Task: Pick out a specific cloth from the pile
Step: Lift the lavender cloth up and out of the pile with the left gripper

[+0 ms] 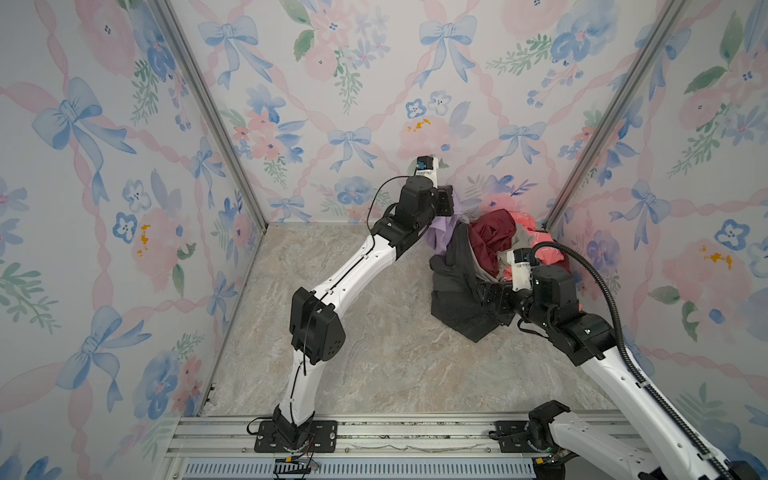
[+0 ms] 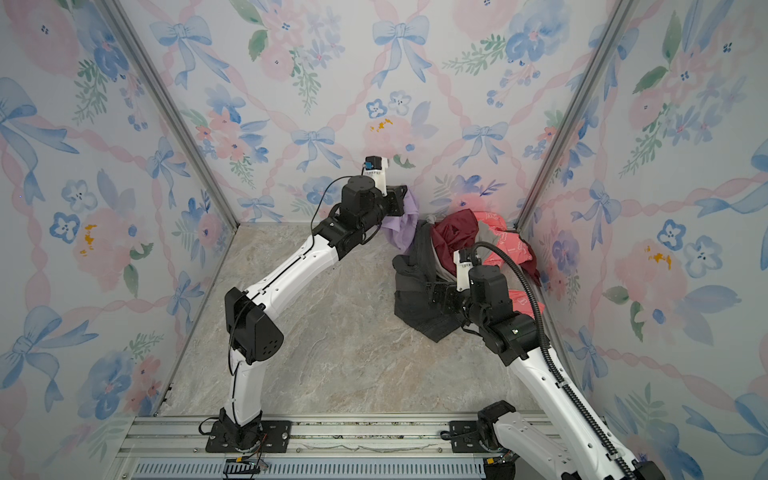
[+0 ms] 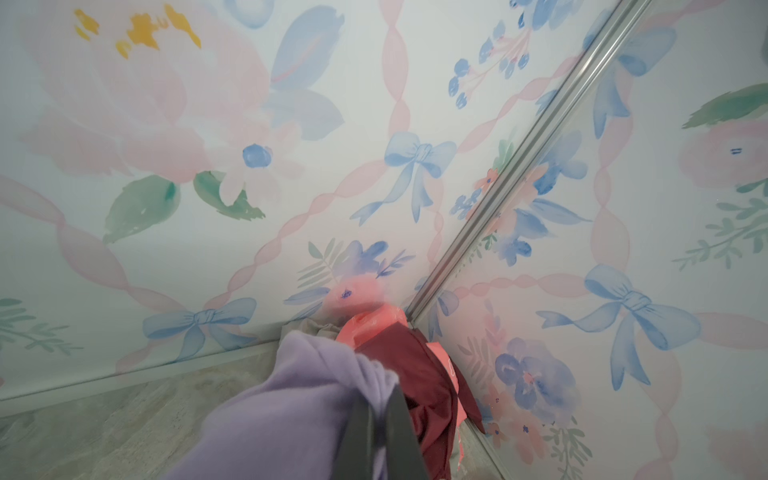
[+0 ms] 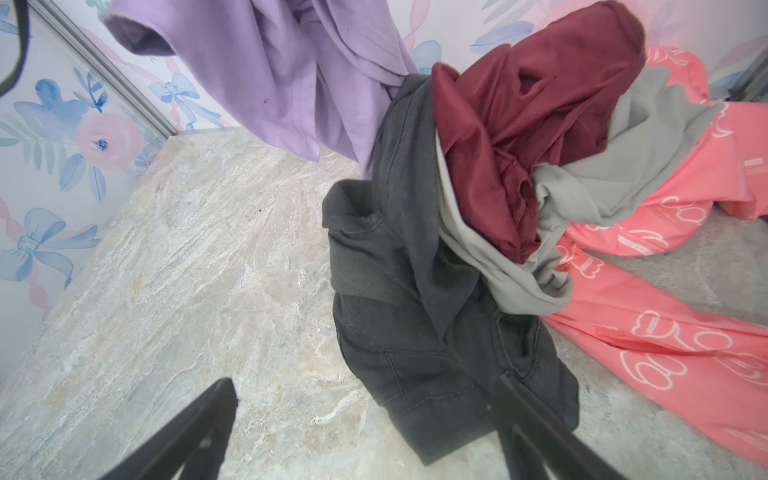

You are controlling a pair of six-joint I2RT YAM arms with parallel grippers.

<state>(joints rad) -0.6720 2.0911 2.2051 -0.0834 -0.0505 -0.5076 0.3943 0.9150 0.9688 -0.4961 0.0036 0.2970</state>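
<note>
The cloth (image 1: 439, 233) (image 2: 400, 233) is plain lavender. It hangs above the floor near the back wall, left of the pile (image 1: 494, 245) (image 2: 453, 239). My left gripper (image 1: 448, 202) (image 3: 380, 399) is shut on a bunched fold of the cloth (image 3: 299, 407). In the right wrist view the cloth (image 4: 282, 75) drapes down, and its lower end meets the dark grey garment (image 4: 415, 291). My right gripper (image 1: 492, 297) (image 4: 365, 395) is open well above that dark grey garment, holding nothing.
The pile sits in the back right corner: a maroon garment (image 4: 519, 124) on top, a beige-grey one (image 4: 623, 166), and a coral-pink one with white print (image 4: 665, 332) along the right wall. Floral walls (image 1: 332, 124) enclose the marble floor (image 1: 374, 353).
</note>
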